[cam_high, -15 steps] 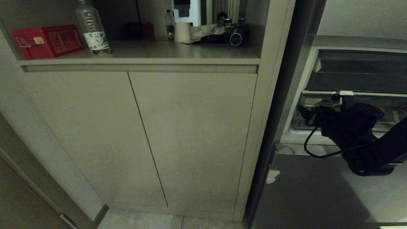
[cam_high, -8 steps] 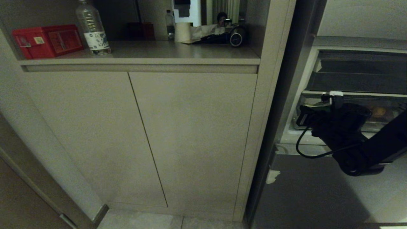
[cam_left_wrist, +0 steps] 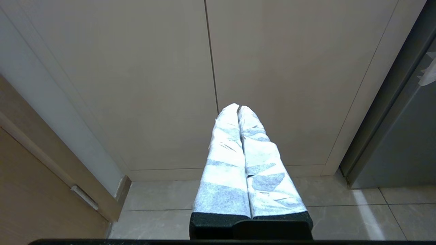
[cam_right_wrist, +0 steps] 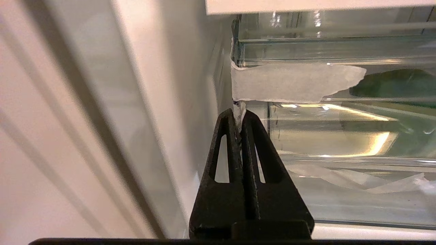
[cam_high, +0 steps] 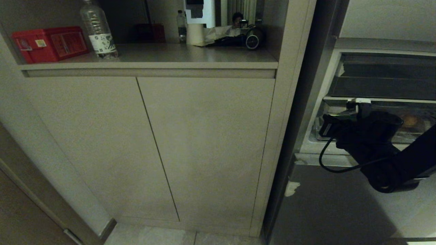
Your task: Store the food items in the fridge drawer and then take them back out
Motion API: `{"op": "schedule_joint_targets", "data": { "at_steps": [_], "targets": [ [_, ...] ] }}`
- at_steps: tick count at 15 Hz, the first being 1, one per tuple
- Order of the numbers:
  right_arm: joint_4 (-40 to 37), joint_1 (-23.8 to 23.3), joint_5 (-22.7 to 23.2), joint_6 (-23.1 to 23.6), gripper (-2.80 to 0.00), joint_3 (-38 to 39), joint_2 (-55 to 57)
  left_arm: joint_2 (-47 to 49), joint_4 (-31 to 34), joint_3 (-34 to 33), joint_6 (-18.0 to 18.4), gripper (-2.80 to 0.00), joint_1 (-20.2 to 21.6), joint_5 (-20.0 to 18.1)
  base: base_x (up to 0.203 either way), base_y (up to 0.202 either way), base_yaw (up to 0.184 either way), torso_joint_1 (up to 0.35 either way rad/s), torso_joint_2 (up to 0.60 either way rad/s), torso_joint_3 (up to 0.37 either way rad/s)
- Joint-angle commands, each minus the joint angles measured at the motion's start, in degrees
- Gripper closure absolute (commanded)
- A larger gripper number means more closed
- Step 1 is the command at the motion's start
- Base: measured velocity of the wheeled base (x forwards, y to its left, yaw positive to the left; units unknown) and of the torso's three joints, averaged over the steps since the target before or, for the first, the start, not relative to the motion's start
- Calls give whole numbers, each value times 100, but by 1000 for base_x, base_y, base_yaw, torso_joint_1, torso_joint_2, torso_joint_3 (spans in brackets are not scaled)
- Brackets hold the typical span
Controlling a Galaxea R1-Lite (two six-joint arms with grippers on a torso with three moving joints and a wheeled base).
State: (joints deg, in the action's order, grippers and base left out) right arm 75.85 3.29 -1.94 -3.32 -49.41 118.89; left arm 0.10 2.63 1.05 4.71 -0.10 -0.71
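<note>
The fridge drawer (cam_right_wrist: pixel 340 136) is a clear plastic tray with whitish tape (cam_right_wrist: pixel 293 81) on its front corner. My right gripper (cam_right_wrist: pixel 239 114) is shut on a thin strip of that tape hanging below the corner. In the head view the right gripper (cam_high: pixel 326 125) is at the left end of the fridge drawer (cam_high: pixel 412 135), inside the open fridge. A round orange-brown food item (cam_high: pixel 410 120) lies in the drawer to the right of my wrist. A dark green shape (cam_right_wrist: pixel 398 83) shows through the clear wall. My left gripper (cam_left_wrist: pixel 238 107) is shut and empty, parked low before the cabinet doors.
A beige cabinet (cam_high: pixel 204 143) with two doors stands left of the fridge. Its shelf holds a red box (cam_high: pixel 51 42) and a water bottle (cam_high: pixel 98 30). The fridge's side wall (cam_right_wrist: pixel 153 102) is close beside the right fingers. A grey lower fridge panel (cam_high: pixel 340 204) lies under the arm.
My right arm has shifted a little to the left along the drawer front, and the orange-brown ball now shows clear of the wrist. The left arm has not moved.
</note>
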Motion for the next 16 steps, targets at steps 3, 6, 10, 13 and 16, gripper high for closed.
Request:
{"op": "schedule_joint_targets", "data": {
  "at_steps": [3,6,10,13,16],
  "targets": [
    [70,72,-43,-3,0,1049,-1058,8,0,1,4,0,1,0,0,0,0,0,0,0],
    [87,77,-113,-11,0,1677,-1503,8,0,1,4,0,1,0,0,0,0,0,0,0],
    [78,84,-319,2,-280,2423,-2037,8,0,1,4,0,1,0,0,0,0,0,0,0],
    [63,79,-346,-1,-280,3041,-2467,8,0,1,4,0,1,0,0,0,0,0,0,0],
    [-370,-50,-438,1,-280,3047,-3023,8,0,1,4,0,1,0,0,0,0,0,0,0]
  ]
}}
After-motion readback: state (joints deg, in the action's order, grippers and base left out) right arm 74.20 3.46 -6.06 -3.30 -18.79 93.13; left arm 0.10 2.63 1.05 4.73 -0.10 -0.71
